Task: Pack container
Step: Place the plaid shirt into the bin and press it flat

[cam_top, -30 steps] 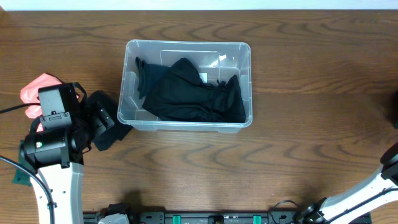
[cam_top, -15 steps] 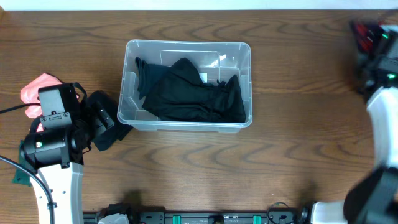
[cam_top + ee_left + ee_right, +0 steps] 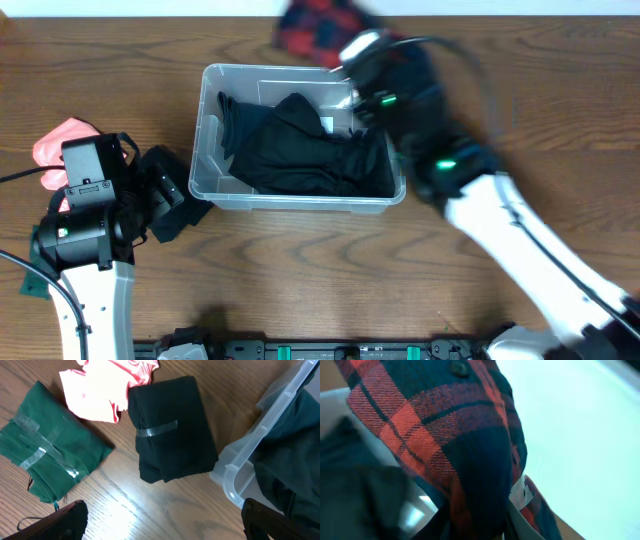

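Green bundle (image 3: 50, 460), folded and crossed w/ clear tape, lies on the wood table (image 3: 330, 270) well left of the container (image 3: 300, 203). It is the nearest of three cloth items on that side. L hand (image 3: 164, 512) hangs over the table left of the container's near-left corner, fingers (image 3: 72, 520) wide apart w/ nothing btwn them, only bare wood under the gap. Beyond it, a black bundle (image 3: 172, 430), folded and bound by one tape strip, lies just beside the container's left wall. Cannot tell if it touches the corner. Pink cloth (image 3: 107, 385), loose and crumpled, sits further left of the container, its edge meeting the black bundle's far-left corner.

The container stands upright at mid-table: clear plastic, rounded corners, rimmed edge. Black clothes (image 3: 300, 155) are heaped inside and cover most of its floor, w/ a bit of white showing past them toward the far side.

R arm (image 3: 500, 220) reaches in from the near right, across the container's right end. R hand (image 3: 340, 45) is at the container's far-right corner, clamped on a plaid shirt (image 3: 460, 435), red and dark blue, which shows blurred just past the far rim. In the R wrist cam the plaid fills most of the view, w/ a dark button at top; the fingertips show at the bottom edge, on both sides of the cloth.
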Motion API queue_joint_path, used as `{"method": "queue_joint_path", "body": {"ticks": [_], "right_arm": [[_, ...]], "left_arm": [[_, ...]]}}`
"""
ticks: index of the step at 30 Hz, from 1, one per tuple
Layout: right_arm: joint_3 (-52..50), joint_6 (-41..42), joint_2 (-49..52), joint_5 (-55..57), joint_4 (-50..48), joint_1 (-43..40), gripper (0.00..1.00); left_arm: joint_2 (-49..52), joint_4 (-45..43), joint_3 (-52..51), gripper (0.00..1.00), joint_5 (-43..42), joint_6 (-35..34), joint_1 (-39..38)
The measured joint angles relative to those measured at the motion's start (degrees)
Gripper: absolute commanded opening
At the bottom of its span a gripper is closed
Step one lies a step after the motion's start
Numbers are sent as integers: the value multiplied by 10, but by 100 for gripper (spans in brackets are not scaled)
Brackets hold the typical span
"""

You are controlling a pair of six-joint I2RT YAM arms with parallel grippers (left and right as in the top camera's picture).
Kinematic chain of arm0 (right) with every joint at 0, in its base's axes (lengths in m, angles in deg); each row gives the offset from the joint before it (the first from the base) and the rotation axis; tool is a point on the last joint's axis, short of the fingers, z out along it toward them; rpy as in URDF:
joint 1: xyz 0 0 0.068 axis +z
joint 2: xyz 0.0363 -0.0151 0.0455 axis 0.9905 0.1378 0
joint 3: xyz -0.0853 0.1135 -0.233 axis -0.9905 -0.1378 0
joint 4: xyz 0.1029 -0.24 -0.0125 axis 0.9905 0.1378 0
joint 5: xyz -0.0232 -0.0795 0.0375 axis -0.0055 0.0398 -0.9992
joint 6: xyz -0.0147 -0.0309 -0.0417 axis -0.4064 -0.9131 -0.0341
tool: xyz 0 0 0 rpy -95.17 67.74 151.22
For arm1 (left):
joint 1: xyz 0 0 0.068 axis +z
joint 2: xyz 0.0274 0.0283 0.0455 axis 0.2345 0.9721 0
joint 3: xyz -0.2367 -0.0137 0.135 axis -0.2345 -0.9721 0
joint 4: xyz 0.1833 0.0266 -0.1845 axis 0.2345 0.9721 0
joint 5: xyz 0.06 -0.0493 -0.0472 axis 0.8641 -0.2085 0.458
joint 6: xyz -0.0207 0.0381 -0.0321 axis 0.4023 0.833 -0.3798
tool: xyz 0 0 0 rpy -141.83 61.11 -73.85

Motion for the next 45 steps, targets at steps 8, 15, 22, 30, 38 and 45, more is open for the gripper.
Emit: {"method": "queue_joint_path", "body": {"ticks": [8,15,22,30,38,45], "right_arm": [[0,-36,175,-50,-78,69,20],[0,-44,255,-85,-103,82,38],[5,-44,242,-89,-63,85,55],[0,-47,138,-91,-89,86,62],[7,26,138,-97,-261,75,24],[13,102,296,-134,-345,61,31]], "left_arm": [[0,0,0,98,0,0,0],[0,0,0,98,0,0,0],[0,0,0,98,0,0,0],[0,0,0,98,0,0,0],[0,0,0,98,0,0,0],[0,0,0,98,-7,0,0]]}}
